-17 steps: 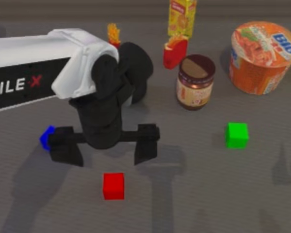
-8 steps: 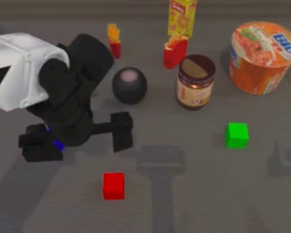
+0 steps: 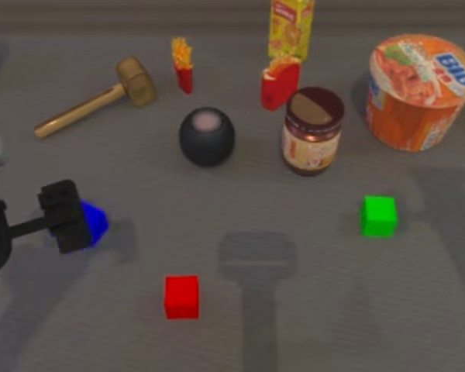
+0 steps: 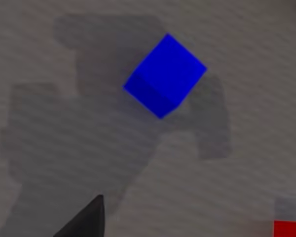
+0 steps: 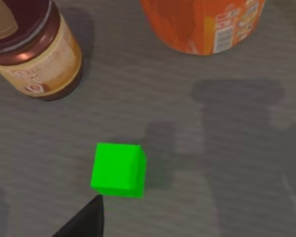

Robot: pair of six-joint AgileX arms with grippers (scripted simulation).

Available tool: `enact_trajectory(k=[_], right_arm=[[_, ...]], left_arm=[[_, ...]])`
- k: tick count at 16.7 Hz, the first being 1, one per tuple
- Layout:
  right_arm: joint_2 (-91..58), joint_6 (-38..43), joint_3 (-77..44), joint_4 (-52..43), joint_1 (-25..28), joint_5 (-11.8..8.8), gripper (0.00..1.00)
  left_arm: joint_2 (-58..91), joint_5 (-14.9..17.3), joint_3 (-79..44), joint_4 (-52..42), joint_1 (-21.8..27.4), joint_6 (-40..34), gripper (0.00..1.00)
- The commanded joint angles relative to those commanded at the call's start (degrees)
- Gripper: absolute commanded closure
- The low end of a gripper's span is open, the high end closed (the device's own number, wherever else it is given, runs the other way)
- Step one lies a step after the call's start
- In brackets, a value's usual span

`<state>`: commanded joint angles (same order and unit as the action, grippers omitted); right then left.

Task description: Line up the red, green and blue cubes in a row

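My left jaws (image 3: 31, 225) are hovering at the tabletop's (image 3: 310, 310) left edge; can't tell their spread. Small glossy red cube (image 3: 181, 297) is sitting nearest, centre-left. Deep blue glossy cube (image 3: 93, 220) is lying just beside my left finger. Bright green glossy cube (image 3: 379, 215) is sitting right. My right arm is barely showing at the right edge.

The three small glossy cubes are well apart on the grey table and do not form a row. The blue cube (image 3: 93, 221) lies near the left edge and is turned diagonally. The red cube (image 3: 181, 297) sits near the front, left of the middle. The green cube (image 3: 379, 215) rests on the right side, its sides square to the table.
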<state>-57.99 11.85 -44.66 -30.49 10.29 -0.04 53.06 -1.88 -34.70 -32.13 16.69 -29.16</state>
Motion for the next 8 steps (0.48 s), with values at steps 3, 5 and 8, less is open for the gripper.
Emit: enact_trajectory(k=[3,5,8], right_arm=[[-18.3,3.5,-12.9,-9.4,3.0,0.1,0.0],[-29.0,5.7,-21.0,-15.2,4.9,0.2,0.0],[-42.7,8.7,-31.9,-22.6,7.3,0.2,0.0]], left_arm=[[-15.9,0.0,12.1,8.1,-6.0,6.6,0.0],[-25.5,0.1,19.1,13.3,-9.3,11.4,0.0],[-37.3,0.6,26.9,20.4,-13.4,18.2,0.0]])
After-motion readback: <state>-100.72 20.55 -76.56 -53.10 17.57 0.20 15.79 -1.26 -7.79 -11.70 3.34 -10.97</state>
